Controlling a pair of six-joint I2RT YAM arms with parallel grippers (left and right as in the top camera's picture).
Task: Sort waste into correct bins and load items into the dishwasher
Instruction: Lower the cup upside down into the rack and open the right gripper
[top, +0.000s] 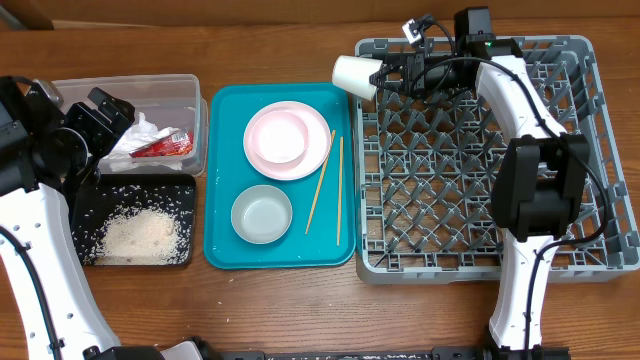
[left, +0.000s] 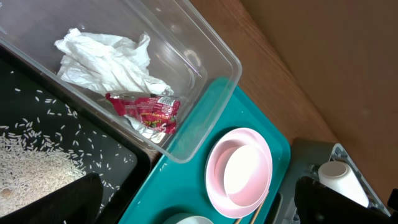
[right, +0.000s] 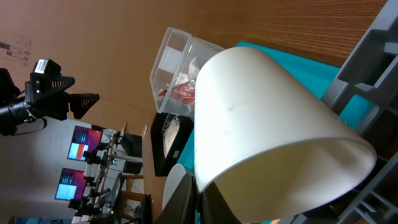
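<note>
Right gripper (top: 383, 77): pressed together on the rim of the white cup (top: 355, 76).
Cup axis: lying on its side, long axis running along the far edge of the dish rack (top: 430, 270); the base points away from the fingers and the mouth faces them.
Cup place: straight ahead of the right fingertips, over the rack's far corner on the teal tray (top: 225, 250) side.
Left gripper (top: 100, 118): spread wide, holding nothing, both fingers (left: 81, 199) showing dark at the frame edge.
Wrapper (left: 146, 112): crumpled, red-and-white, in the clear tub (left: 205, 74) just below the left gripper.
Writing: the wrapper's red print is too small to read.
Rice (top: 140, 235): heaped in the black tray (top: 84, 205), nearer the arm's base than the left gripper.
Chopsticks (top: 340, 190): flat on the teal tray between the two grippers, long axes running near to far, one slanted.
Other dishes: small pink bowl (top: 278, 135) on the pink plate (top: 310, 160), grey-green bowl (top: 262, 214) beside it, all on the teal tray.
</note>
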